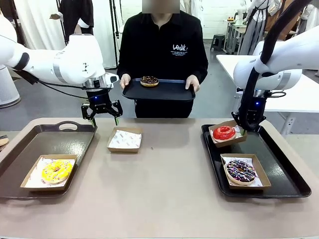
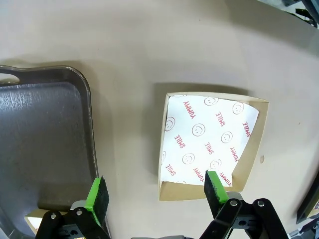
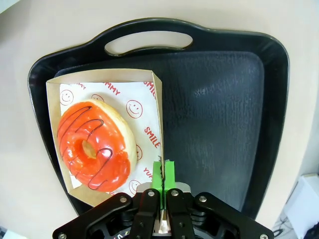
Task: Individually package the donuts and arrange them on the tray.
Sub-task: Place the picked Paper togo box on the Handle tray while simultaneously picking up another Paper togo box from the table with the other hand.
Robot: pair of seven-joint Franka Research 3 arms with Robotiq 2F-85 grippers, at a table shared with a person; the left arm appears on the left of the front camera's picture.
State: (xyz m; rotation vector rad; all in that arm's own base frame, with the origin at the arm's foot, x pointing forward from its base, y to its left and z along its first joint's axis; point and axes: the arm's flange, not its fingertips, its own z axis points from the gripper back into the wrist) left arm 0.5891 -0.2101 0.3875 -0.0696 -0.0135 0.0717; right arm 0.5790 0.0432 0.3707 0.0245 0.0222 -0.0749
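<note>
My right gripper is shut on the side wall of a paper-lined cardboard box. That box holds the glossy red donut and sits tilted over the far left corner of the right black tray. A chocolate donut with purple-white sprinkles lies boxed nearer on the same tray. On the left tray is a boxed yellow donut. My left gripper hangs open above the table, between that tray and an empty lined box.
At the far side a person holds a third black tray with both hands; a dark chocolate donut lies on it. Bare table spans the middle and front. A white table stands behind at the right.
</note>
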